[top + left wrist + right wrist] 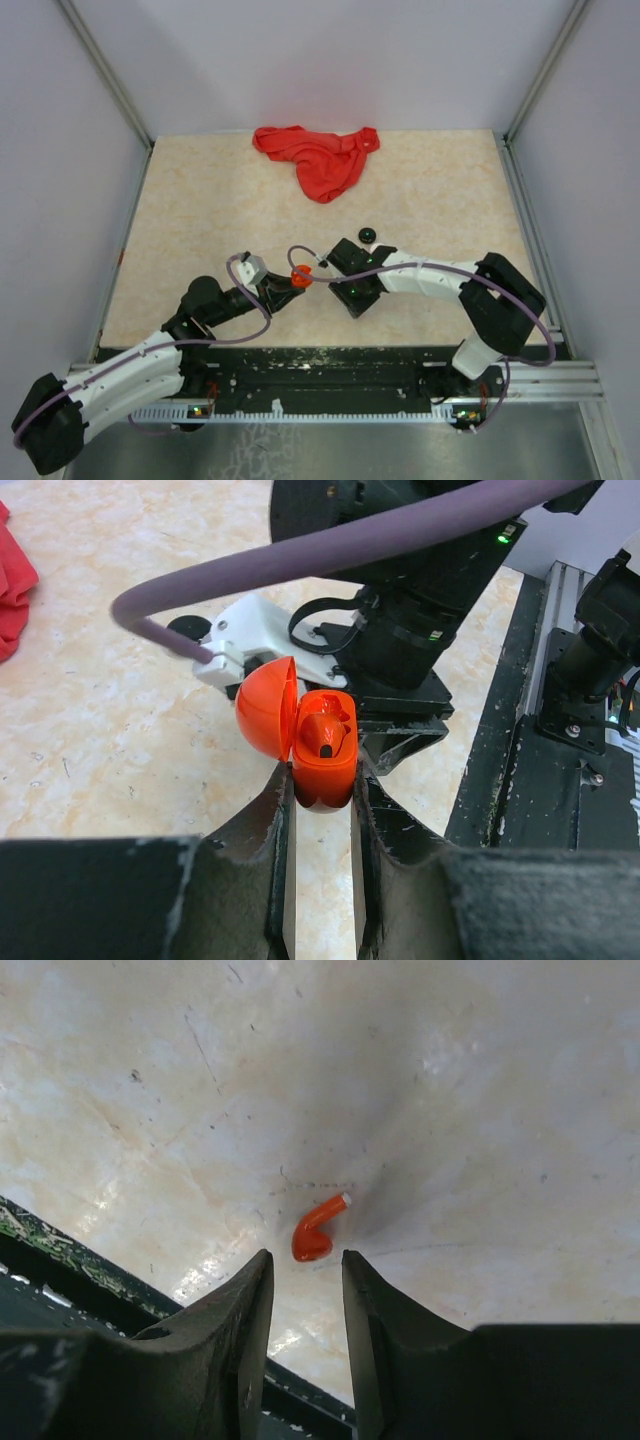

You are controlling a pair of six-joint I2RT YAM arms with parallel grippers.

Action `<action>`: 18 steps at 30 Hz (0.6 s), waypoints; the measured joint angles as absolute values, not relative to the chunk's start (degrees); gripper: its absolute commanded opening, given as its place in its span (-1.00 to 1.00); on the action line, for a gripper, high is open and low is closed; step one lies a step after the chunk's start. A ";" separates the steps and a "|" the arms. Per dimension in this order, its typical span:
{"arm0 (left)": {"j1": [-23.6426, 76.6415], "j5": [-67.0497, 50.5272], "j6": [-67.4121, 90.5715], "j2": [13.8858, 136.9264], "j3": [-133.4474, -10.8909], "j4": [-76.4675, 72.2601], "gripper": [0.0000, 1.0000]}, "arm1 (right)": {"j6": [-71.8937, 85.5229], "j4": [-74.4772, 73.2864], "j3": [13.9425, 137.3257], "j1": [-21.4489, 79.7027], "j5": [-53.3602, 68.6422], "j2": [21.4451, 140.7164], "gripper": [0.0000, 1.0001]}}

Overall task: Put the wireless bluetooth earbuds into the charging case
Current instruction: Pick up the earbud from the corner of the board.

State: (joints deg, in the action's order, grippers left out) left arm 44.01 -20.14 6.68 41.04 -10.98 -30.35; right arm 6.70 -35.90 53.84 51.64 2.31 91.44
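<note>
Left fingers [270, 880] clamp the open red charging case [325, 775], a red earbud [327, 737] seated inside; right fingers [245, 1330] stand apart, empty, near a loose red earbud [315, 1232] on the counter [450, 1110].

glossy plastic chg case [326, 760], matt marbled tbl [200, 220]

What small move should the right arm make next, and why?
Probably lower the right gripper and close on the red earbud: it lies loose on the table just beyond its open jaws, while the left gripper holds the open red case.
</note>
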 measured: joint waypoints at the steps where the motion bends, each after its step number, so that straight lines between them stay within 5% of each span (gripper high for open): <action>1: 44.01 -20.14 6.70 41.04 -10.98 -30.35 -0.99 | 7.68 -35.66 52.95 51.64 1.78 90.67 -0.32; 18: 44.01 -19.03 6.87 38.72 -10.96 -29.93 -0.99 | 15.73 -30.09 48.10 53.54 4.67 88.60 -0.28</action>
